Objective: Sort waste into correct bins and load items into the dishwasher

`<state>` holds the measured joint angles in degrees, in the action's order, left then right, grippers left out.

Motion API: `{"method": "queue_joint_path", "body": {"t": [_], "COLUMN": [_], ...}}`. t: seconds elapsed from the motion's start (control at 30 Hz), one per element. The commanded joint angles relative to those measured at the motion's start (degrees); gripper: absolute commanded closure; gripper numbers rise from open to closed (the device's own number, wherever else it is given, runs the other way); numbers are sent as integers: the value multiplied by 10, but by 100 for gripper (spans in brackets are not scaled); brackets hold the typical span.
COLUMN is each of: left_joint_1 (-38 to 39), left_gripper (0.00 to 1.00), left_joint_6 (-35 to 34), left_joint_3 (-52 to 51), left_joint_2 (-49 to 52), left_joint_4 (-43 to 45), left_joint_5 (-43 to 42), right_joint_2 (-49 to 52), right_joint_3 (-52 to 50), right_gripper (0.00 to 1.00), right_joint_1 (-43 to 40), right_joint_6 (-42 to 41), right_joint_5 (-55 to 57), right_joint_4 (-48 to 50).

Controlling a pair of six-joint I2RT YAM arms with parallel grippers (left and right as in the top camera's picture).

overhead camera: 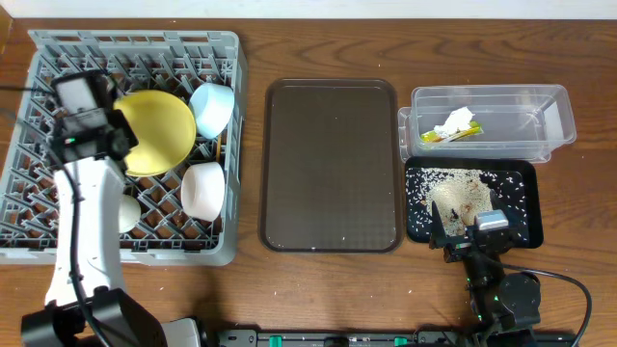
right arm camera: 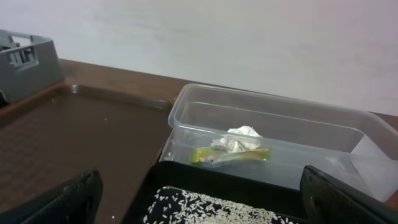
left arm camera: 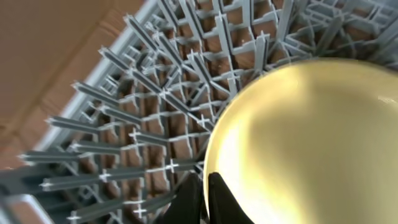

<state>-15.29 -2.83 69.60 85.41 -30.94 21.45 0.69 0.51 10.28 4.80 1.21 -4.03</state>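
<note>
The grey dish rack [overhead camera: 39,231] at the left holds the pale yellow plate [overhead camera: 159,130], the light blue bowl [overhead camera: 213,108], the white bowl [overhead camera: 203,189] and the small white cup [overhead camera: 128,213]. My left gripper [left arm camera: 207,196] is shut on the plate's rim [left arm camera: 298,143] over the rack pegs [left arm camera: 124,137]. My right gripper [overhead camera: 469,236] is open and empty at the near edge of the black tray [overhead camera: 525,222], which holds rice scraps [overhead camera: 461,190]. The clear tub [right arm camera: 280,124] holds the wrapper [right arm camera: 233,155] and crumpled paper [right arm camera: 239,138]. No chopsticks show.
The brown serving tray [overhead camera: 331,164] lies between the rack and the bins. The clear tub [overhead camera: 540,120] sits behind the black tray at the right. A pale wall shows behind the table in the right wrist view.
</note>
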Motion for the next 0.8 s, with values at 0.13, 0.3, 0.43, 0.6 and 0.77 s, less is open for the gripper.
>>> {"method": "queue_joint_path", "body": {"t": [0.13, 0.3, 0.43, 0.6, 0.77], "left_joint_1": [35, -3, -98, -179, -189], "left_gripper": [92, 73, 72, 62, 60], "left_joint_6": [47, -50, -104, -121, -121], "left_joint_3": [-3, -3, -3, -3, -3], "left_joint_2": [2, 2, 8, 34, 88], "left_joint_4": [21, -1, 5, 10, -20], "left_joint_5": [152, 58, -204, -410, -478], "right_joint_2": [-3, -3, -3, -3, -3], "right_joint_3": [-2, -2, -2, -2, -2], "right_gripper": [1, 1, 1, 1, 1], "right_joint_1": [-6, -6, -6, -6, -6], "right_joint_6": [-7, -7, -7, -7, -7], "right_joint_5": [-2, -2, -2, -2, -2], "right_joint_4": [-1, -1, -1, -1, -1]}}
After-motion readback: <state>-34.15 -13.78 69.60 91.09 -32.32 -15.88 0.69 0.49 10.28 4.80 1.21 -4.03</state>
